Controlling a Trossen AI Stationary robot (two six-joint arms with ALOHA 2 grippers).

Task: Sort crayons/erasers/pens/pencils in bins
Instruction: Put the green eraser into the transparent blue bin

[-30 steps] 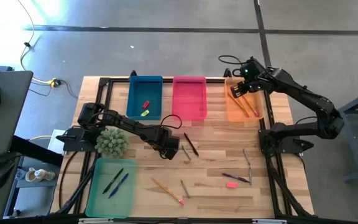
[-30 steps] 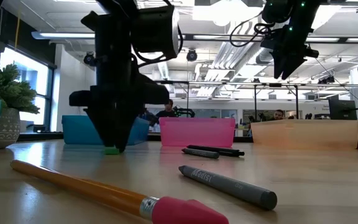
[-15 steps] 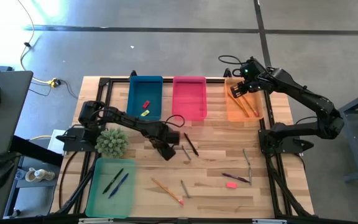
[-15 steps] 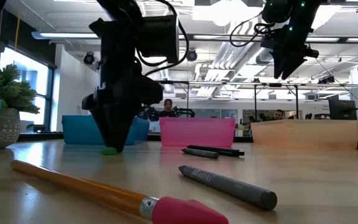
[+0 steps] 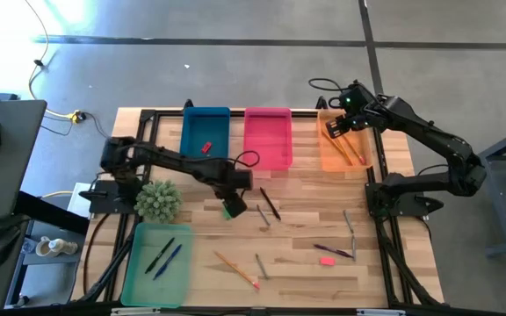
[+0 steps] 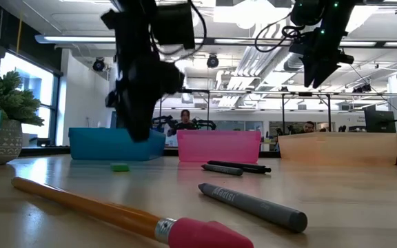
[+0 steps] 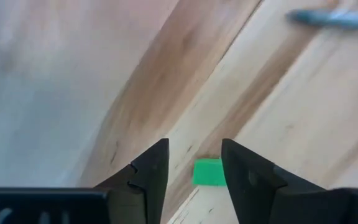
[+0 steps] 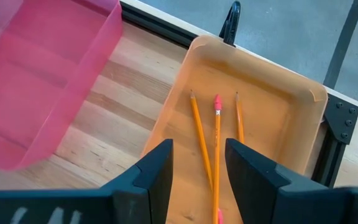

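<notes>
Blue bin (image 5: pixel 205 136): contents partly masked by left arm. Three pencils (image 8: pixel 216 146) counted in orange bin (image 8: pixel 294 109). Left gripper (image 7: pixel 194 163) parted above green eraser (image 7: pixel 207 172); right gripper (image 8: pixel 199 163) parted, nothing grasped.

Left gripper (image 6: pixel 138 134) hangs above green eraser (image 6: pixel 120 167), not touching; eraser on table (image 6: pixel 364 200) just in front of blue bin (image 6: pixel 92 143). Pink bin (image 6: pixel 219 147) beside blue bin.

Blurred crayon (image 7: pixel 340 18) cut off by left wrist view's edge.
</notes>
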